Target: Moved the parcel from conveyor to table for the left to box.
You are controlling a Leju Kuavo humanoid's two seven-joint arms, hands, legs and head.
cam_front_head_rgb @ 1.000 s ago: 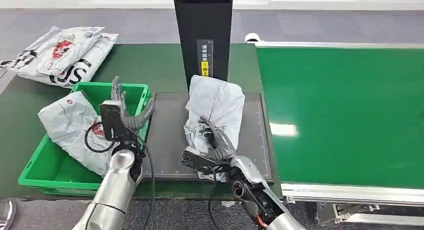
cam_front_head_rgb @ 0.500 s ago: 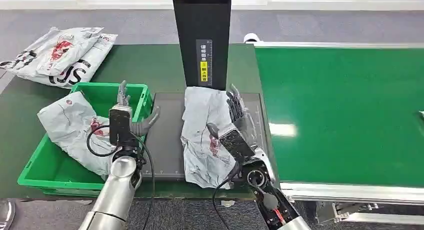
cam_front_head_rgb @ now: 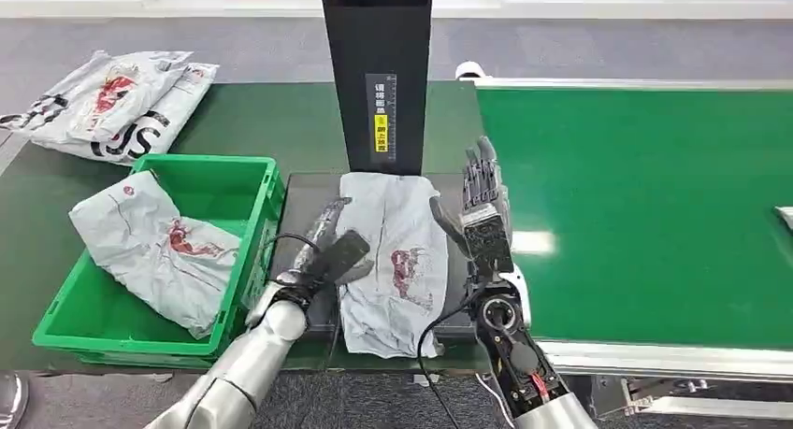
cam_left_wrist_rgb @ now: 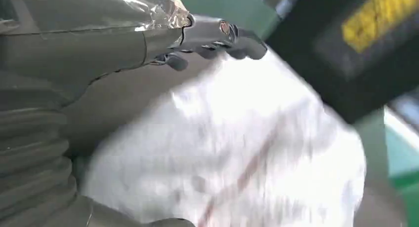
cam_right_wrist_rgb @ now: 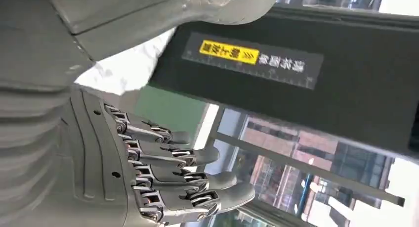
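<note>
One parcel (cam_front_head_rgb: pixel 393 261) is lying flat on the dark table pad (cam_front_head_rgb: pixel 309 219), so your conveyor transfer is looking complete. Your right hand (cam_front_head_rgb: pixel 482 200) is hovering released; your left hand (cam_front_head_rgb: pixel 323 251), fingers extended and empty, is reaching in, with boxing into the green bin (cam_front_head_rgb: pixel 257 181) remaining.

The black post (cam_front_head_rgb: pixel 376 69) bears a yellow-and-white label (cam_front_head_rgb: pixel 382 117), its characters too small to read.

Left wrist view is motion-blurred: parcel (cam_left_wrist_rgb: pixel 232 153) print unreadable; the black post (cam_front_head_rgb: pixel 376 69) is cut off by the top edge
</note>
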